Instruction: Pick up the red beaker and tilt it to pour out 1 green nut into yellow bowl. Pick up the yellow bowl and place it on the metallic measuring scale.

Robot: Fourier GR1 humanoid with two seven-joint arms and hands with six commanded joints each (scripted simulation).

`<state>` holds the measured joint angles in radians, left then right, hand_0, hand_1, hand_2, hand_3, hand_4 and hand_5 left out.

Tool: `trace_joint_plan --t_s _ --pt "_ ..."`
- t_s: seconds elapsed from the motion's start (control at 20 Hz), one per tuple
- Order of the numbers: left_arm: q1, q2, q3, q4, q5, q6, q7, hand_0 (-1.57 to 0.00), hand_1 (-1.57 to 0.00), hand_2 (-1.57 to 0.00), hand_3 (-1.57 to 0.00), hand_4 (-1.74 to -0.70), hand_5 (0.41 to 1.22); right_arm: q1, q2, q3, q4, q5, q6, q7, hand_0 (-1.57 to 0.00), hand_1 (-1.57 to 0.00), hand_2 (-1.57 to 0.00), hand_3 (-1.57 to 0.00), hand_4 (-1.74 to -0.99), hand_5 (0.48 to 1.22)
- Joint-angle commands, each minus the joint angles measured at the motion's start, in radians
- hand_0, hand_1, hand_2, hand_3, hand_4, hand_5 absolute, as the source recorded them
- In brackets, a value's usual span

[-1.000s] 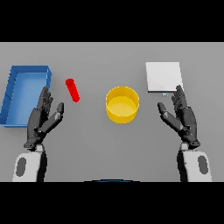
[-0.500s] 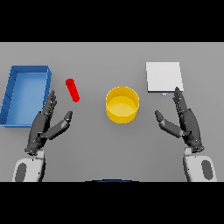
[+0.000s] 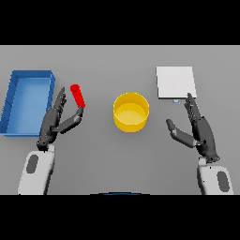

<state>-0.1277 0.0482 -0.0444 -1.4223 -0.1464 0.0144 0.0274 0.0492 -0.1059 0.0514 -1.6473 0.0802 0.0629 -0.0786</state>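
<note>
The red beaker (image 3: 77, 95) is a slim red tube, standing upright on the grey table left of centre. My left hand (image 3: 55, 121) is just below and left of it, fingers straight and thumb reaching toward the beaker's lower end, holding nothing. The yellow bowl (image 3: 131, 112) stands in the middle of the table. The metallic measuring scale (image 3: 175, 82), a flat pale square, lies at the back right. My right hand (image 3: 199, 130) hovers open below the scale, to the right of the bowl. No green nut shows.
A blue open tray (image 3: 27, 100) lies at the far left, right beside my left hand.
My left hand has moved up and to the right, closing in on the red beaker. My right hand has drifted slightly down and to the right.
</note>
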Motion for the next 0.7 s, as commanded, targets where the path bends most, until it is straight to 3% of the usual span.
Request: trace_joint_plan --t_s 0.0,0.2,0.65 --pt "-0.026 -0.004 0.011 0.040 0.001 0.006 -0.029 0.00 0.00 0.00 0.00 -1.21 0.654 -0.008 -0.008 -0.011 0.009 -0.005 0.000 0.016 0.00 0.00 0.00 0.00 -1.292 0.615" --pt "-0.155 -0.005 0.050 0.177 0.010 0.016 -0.053 0.00 0.00 0.00 0.00 -1.22 0.638 -0.008 -0.017 -0.015 0.015 0.003 -0.002 -0.006 0.00 0.00 0.00 0.00 -1.297 0.625" --pt "-0.324 -0.008 0.088 0.434 -0.030 0.062 -0.153 0.00 0.00 0.00 0.00 -1.26 0.668 -0.012 -0.007 -0.011 0.018 0.020 -0.020 0.018 0.00 0.00 0.00 0.00 -1.300 0.642"
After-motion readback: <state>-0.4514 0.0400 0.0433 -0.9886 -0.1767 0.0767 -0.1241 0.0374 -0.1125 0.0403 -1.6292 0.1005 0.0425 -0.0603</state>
